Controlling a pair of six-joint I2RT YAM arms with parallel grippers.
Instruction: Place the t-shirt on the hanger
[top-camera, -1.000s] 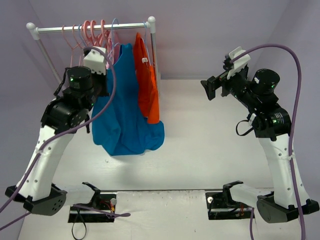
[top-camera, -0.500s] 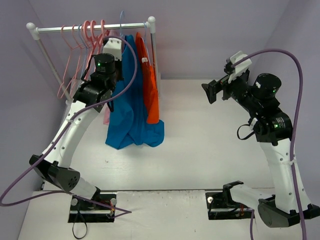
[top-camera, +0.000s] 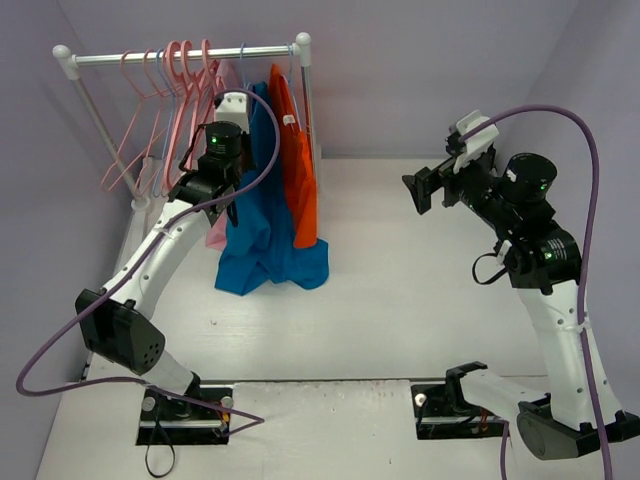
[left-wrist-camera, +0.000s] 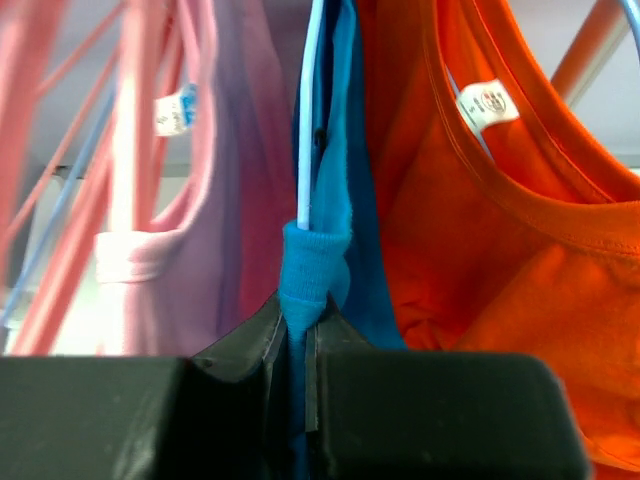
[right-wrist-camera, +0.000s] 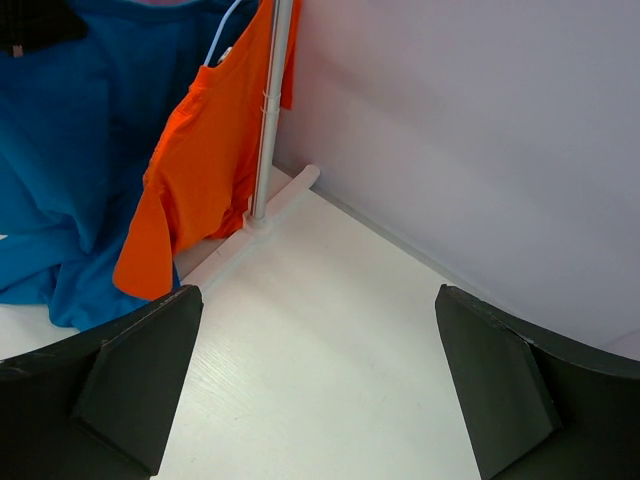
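The bright blue t-shirt (top-camera: 262, 215) hangs at the rail between a pink and an orange garment, its lower end bunched on the table. My left gripper (top-camera: 236, 108) is up at the shirt's top, shut on a fold of the blue cloth (left-wrist-camera: 312, 262). The thin pale hanger (left-wrist-camera: 306, 120) runs straight down into that fold just above the left gripper (left-wrist-camera: 296, 340). In the top view only the hanger's hook (top-camera: 243, 50) shows at the rail. My right gripper (top-camera: 424, 186) hovers far to the right, and the right wrist view shows this gripper (right-wrist-camera: 320, 400) open over bare table.
An orange garment (top-camera: 300, 170) hangs right of the t-shirt, a pale pink one (left-wrist-camera: 205, 230) to its left. Several pink hangers (top-camera: 170, 80) fill the white rail (top-camera: 120, 58). The rack's right post (right-wrist-camera: 270, 110) and foot stand on the table near the back wall.
My left arm has stretched down and back toward the rail, bringing the t-shirt's top between the hanging garments; the shirt now hangs narrower. The right arm has barely moved.
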